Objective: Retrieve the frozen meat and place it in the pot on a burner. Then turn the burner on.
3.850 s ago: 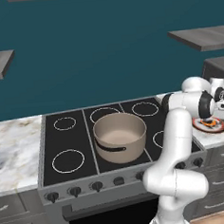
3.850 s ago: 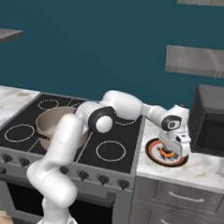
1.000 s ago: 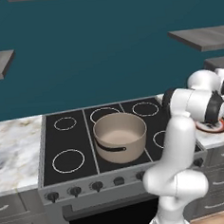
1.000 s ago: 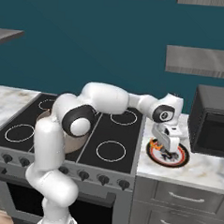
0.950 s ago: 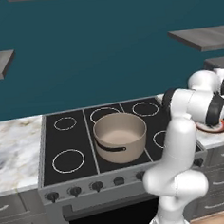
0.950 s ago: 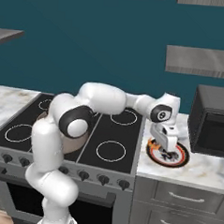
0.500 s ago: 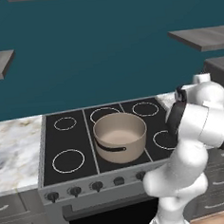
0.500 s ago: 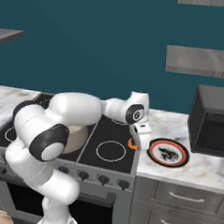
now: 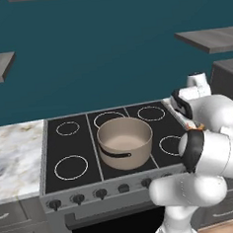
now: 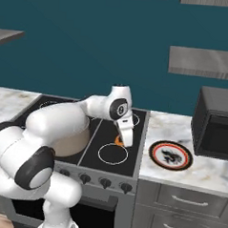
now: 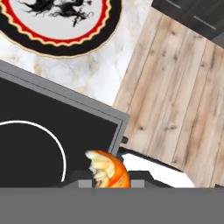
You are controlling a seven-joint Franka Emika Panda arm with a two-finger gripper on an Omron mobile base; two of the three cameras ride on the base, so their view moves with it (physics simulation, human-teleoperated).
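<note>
End effector (image 10: 121,140) — gripping frozen meat (image 11: 108,169)

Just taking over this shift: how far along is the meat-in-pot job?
Done: the frozen meat is off the plate and gripped in the shut tool. In hand: it hangs over the stove's right burners, partway to the pot. Left: drop the meat into the pot, which looks empty, then turn a stove knob to start its burner.
</note>
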